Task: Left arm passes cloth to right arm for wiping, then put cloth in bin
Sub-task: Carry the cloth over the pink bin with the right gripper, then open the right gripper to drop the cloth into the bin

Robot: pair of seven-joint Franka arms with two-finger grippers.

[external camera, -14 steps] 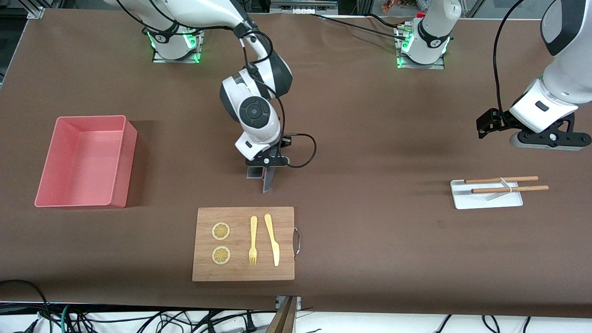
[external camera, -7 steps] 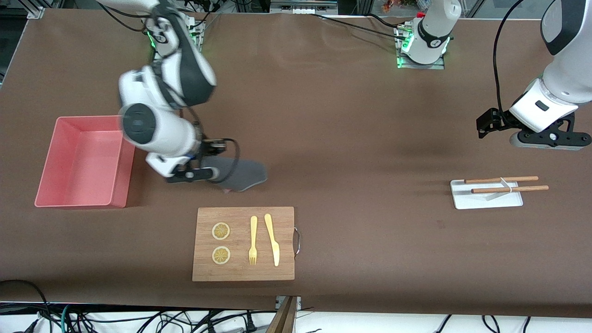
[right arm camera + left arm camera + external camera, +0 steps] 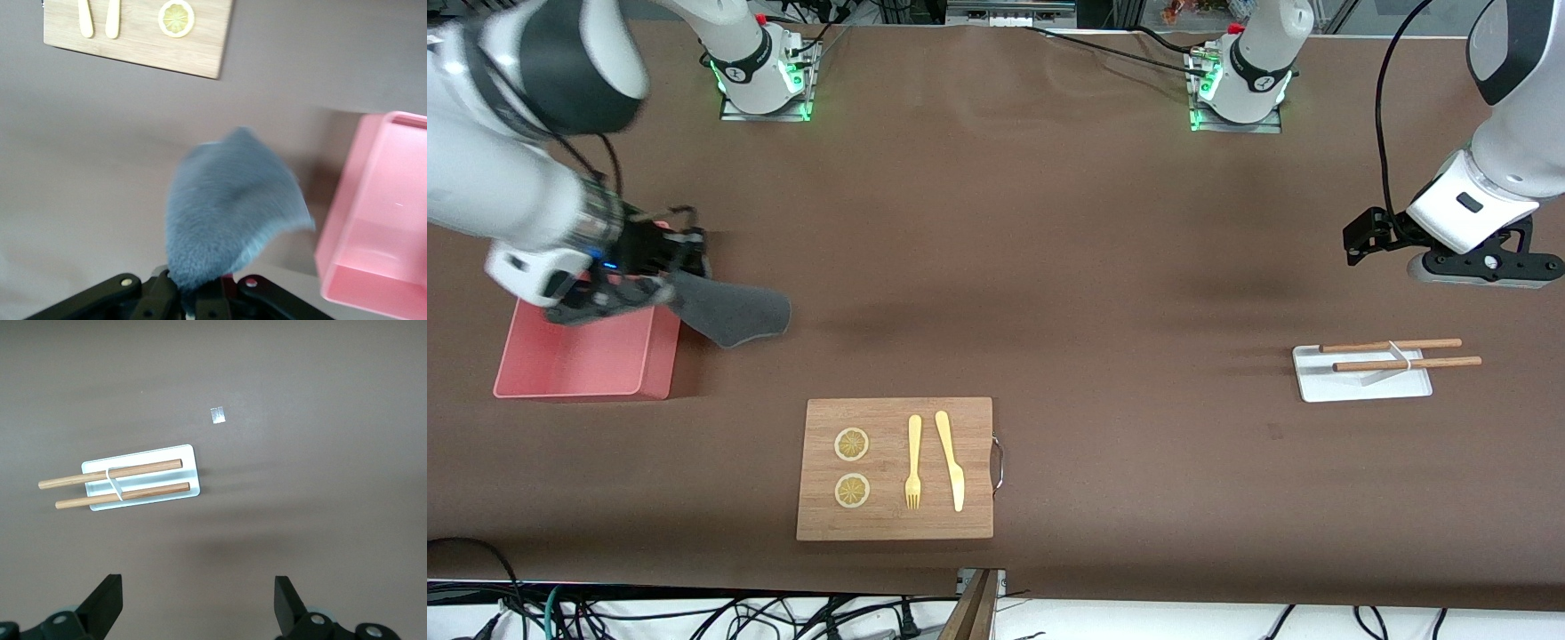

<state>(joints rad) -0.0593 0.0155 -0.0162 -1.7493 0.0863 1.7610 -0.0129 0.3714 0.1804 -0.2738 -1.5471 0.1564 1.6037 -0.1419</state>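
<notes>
My right gripper (image 3: 669, 289) is shut on the charcoal-grey cloth (image 3: 734, 313) and hangs in the air over the pink bin's (image 3: 578, 356) wall on the side toward the table's middle. The cloth trails sideways from the fingers over the brown table beside the bin. In the right wrist view the cloth (image 3: 230, 213) fans out from the right gripper (image 3: 200, 297), with the bin (image 3: 373, 267) beside it. My left gripper (image 3: 1476, 271) waits open and empty in the air above the table at the left arm's end; its spread fingertips (image 3: 107, 600) frame bare table.
A bamboo cutting board (image 3: 895, 468) with two lemon slices, a fork and a knife lies nearer the front camera than the cloth. A white tray with wooden chopsticks (image 3: 1362, 373) sits below the left gripper. A small white scrap (image 3: 217, 415) lies on the table.
The right arm has swung fast from the table's middle toward the bin, carrying the cloth, which now trails out sideways. The left arm has not moved.
</notes>
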